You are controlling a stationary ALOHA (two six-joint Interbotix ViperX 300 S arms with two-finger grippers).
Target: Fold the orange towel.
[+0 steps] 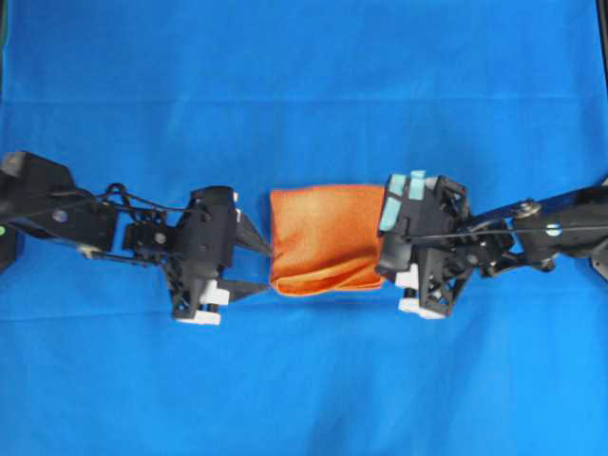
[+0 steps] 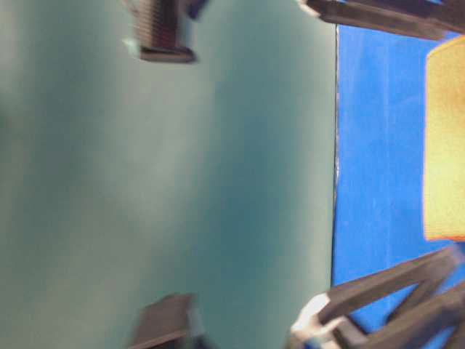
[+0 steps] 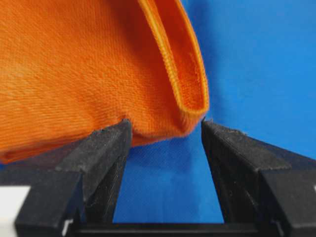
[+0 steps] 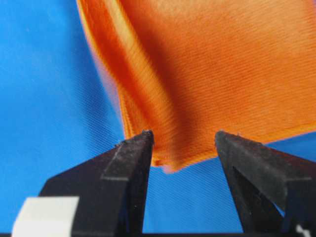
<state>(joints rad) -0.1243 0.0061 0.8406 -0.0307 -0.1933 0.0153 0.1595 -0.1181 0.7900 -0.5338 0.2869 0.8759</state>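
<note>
- Towel [image 1: 326,237] sits at the middle of your overhead view, folded into a compact stacked rectangle on the blue cloth [image 1: 304,76], with a diagonal fold edge running across its lower half toward 4 o'clock.
- Your left gripper [image 1: 255,263] comes in from 9 o'clock and meets the towel's left edge; its fingers are spread, one tip at the edge's midpoint and the other near the corner at 7 o'clock.
- Look at the left wrist view: the left gripper [image 3: 166,129] is open, with blue cloth showing between the two black fingers [image 3: 106,148], and a layered, hemmed corner of the towel [image 3: 89,64] hangs just above the gap, touching or nearly touching both tips.
- You cannot tell from that view whether the corner rests on the tips or only overlaps them.
- Your right gripper [image 1: 388,237] comes in from 3 o'clock, its body covering the towel's right edge in the overhead view.
- In the right wrist view the right gripper [image 4: 183,140] is also open, fingers [image 4: 131,158] parted, with a towel [image 4: 207,69] corner dipping into the gap between the tips and gripped by neither.
- Table-level view is blurred: you see only a strip of orange towel [image 2: 445,138] at 3 o'clock on the blue cloth [image 2: 378,145], beside a teal surface [image 2: 167,182], with dark arm parts at the edges.
</note>
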